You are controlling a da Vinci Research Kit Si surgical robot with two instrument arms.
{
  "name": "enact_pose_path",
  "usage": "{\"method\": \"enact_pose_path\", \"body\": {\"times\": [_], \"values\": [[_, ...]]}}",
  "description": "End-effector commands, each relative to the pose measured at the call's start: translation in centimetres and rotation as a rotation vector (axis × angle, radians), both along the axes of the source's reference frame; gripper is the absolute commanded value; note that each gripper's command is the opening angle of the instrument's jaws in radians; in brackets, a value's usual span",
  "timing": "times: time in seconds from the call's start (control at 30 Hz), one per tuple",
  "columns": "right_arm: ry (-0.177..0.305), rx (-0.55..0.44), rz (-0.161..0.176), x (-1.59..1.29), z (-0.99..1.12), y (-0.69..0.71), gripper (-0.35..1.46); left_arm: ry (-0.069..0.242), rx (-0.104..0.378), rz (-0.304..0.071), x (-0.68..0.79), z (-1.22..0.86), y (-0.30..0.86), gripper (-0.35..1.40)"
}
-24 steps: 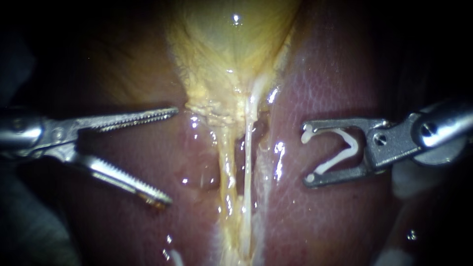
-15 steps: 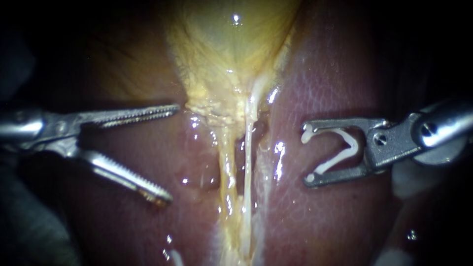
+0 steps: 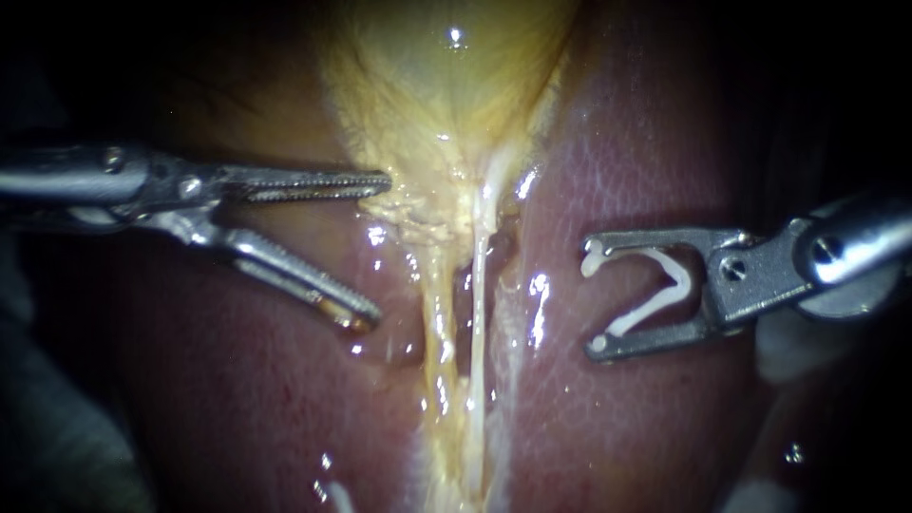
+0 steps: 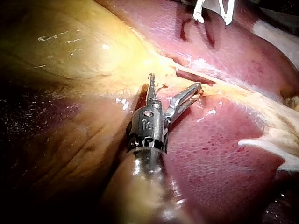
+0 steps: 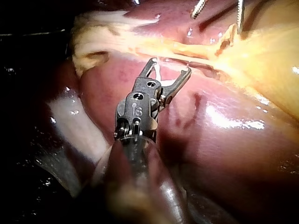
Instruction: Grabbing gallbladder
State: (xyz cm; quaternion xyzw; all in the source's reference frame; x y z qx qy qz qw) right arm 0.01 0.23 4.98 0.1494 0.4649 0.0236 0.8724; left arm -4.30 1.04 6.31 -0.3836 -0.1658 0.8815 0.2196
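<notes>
The gallbladder [image 3: 446, 85] fills the 12 o'clock part of the endoscope view as a yellow-green sac. It narrows downward to a ragged, pale neck near the centre. Its long axis runs from 12 to 6 o'clock, with the broad body at 12 and the narrow end pointing to 6. From that neck two thin pale tubes [image 3: 475, 313] carry on toward 6 o'clock, lying in the groove of the liver [image 3: 646, 142], which flanks them at 3 and 9 o'clock.

Our left instrument [image 3: 380, 249] comes in from 9 o'clock and is clearly the nearer of the two. Its jaws stand apart and grip nothing. The upper one lies almost level, its tip at the edge of the neck, touching it or just short of it; we cannot tell which. The lower one angles toward 5 o'clock over the liver. The neck lies at about 2 o'clock from the middle of the jaws, so they face across the sac's long axis. The left wrist view agrees: the open jaws straddle the narrow end, with the sac's body beside the instrument.

We judge that the grab needs a short advance toward 3 o'clock and then a closing of the jaws on the neck, above the tubes.

Our right instrument [image 3: 591, 302] waits at 3 o'clock, well apart from the gallbladder, over the liver. Its jaws are spread wide and cradle a white clip [image 3: 660, 285].
</notes>
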Motion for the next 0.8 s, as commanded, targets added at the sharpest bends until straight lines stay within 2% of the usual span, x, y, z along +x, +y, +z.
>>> {"method": "enact_pose_path", "body": {"times": [0.03, 0.13, 0.3, 0.4, 0.57, 0.8], "values": [[0.0, 0.0, 0.0, 0.0, 0.0, 0.0, 0.5, 0.002, 0.002, 0.001, -0.02, 0.02, 0.02, 0.73], [0.0, 0.0, 0.0, 0.0, 0.0, 0.0, 0.5, 0.01, 0.004, 0.005, -0.07, 0.09, 0.07, 0.69], [0.0, 0.0, 0.0, 0.0, 0.0, 0.0, 0.5, 0.023, 0.008, 0.011, -0.13, 0.14, 0.13, 0.52], [0.0, 0.0, 0.0, 0.0, 0.0, 0.0, 0.5, 0.041, 0.031, -0.004, -0.12, 0.16, 0.13, 0.37], [0.0, 0.0, 0.0, 0.0, 0.0, 0.0, 0.5, 0.07, 0.044, -0.029, -0.12, 0.16, 0.13, 0.07], [0.0, 0.0, 0.0, 0.0, 0.0, 0.0, 0.5, 0.085, 0.053, -0.056, -0.12, 0.14, 0.16, -0.16]]}}
